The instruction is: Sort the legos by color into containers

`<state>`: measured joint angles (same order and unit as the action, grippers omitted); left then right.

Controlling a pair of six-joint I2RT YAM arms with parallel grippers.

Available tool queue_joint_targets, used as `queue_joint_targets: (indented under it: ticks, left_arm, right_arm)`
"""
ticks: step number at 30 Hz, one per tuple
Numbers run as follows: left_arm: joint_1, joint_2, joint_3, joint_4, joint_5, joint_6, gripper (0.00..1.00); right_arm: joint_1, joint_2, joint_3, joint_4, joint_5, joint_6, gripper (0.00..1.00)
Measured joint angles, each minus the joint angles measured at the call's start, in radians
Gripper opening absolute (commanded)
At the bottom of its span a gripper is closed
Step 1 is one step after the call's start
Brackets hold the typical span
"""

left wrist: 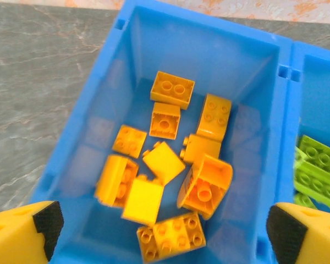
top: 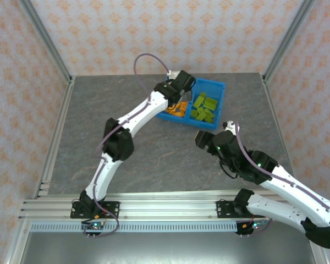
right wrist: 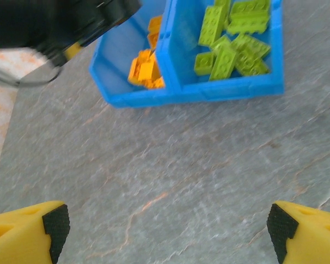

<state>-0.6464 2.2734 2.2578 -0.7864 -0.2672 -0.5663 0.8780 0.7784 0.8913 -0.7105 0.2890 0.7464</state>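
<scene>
Grey tabletop [top: 154, 159]: a mottled, stone-look surface that carries the blue bin toward its far side.
Left arm [top: 129, 121]: white with black joints, reaching from its base at the near edge diagonally up to the bin.
Left hand [left wrist: 164, 231]: hangs above the bin's left compartment and looks down into it at a slant — its yellow fingers [left wrist: 22, 234] with black pads are spread wide, and nothing is pinched between them. From the top camera this hand [top: 182, 82] sits over the bin's far left corner.
Blue bin [top: 224, 86]: one plastic tub with two oblong compartments side by side, set slightly askew on the tabletop.
Left compartment [left wrist: 209, 49]: holds the orange legos [left wrist: 165, 118], about ten in a loose heap on its floor. Some are studs-up, some tipped on a side, and several touch each other.
Divider [left wrist: 283, 110]: an upright blue wall between the two compartments.
Right compartment [right wrist: 231, 88]: holds the olive-green legos [right wrist: 234, 44], piled together and touching. Their exact count is hard to tell.
Right hand [right wrist: 165, 231]: over bare tabletop on the near side of the bin, apart from it and facing it — fingers [right wrist: 27, 228] spread wide and empty.
Right arm [top: 286, 187]: comes in low from the near right corner.
</scene>
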Motion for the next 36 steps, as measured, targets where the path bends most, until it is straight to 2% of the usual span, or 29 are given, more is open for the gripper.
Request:
queue_joint_targets:
  ticks: [4, 7, 11, 15, 20, 25, 28, 32, 36]
  left_arm:
    - [-0.018, -0.396, -0.417, 0.144, 0.016, 0.017, 1.0]
    - [-0.025, -0.716, -0.693, 0.261, 0.013, 0.055, 1.0]
    - [-0.025, -1.052, -1.024, 0.39, -0.072, 0.139, 1.0]
    - [-0.003, -1.247, -1.365, 0.464, -0.224, 0.233, 1.0]
    - [0.076, -1.28, -1.663, 0.597, -0.33, 0.401, 1.0]
    - [0.213, -1.271, -1.814, 0.795, -0.361, 0.501, 1.0]
    - [0.33, -1.249, -1.897, 0.979, -0.288, 0.516, 1.0]
    - [0.493, -1.11, -1.965, 1.208, -0.137, 0.52, 1.0]
    - [0.585, -0.851, -1.918, 1.434, 0.03, 0.544, 1.0]
  right_arm:
    - [-0.021, -0.052, -0.046, -0.025, 0.194, 0.018, 0.99]
    - [-0.102, -0.102, -0.137, -0.029, 0.369, 0.007, 0.99]
    - [-0.347, -0.089, -0.269, 0.082, 0.48, -0.098, 0.99]
    - [-0.535, 0.074, -0.397, 0.402, 0.506, -0.307, 0.99]
    - [-0.694, 0.451, -0.455, 0.819, 0.37, -0.51, 1.0]
    - [-0.761, 0.727, -0.417, 1.143, 0.173, -0.669, 0.99]
    - [-0.817, 0.753, -0.504, 1.416, 0.03, -0.703, 0.99]
    - [-0.837, 0.758, -0.517, 1.463, -0.036, -0.731, 0.99]
    - [-0.818, 0.751, -0.496, 1.469, -0.062, -0.745, 0.99]
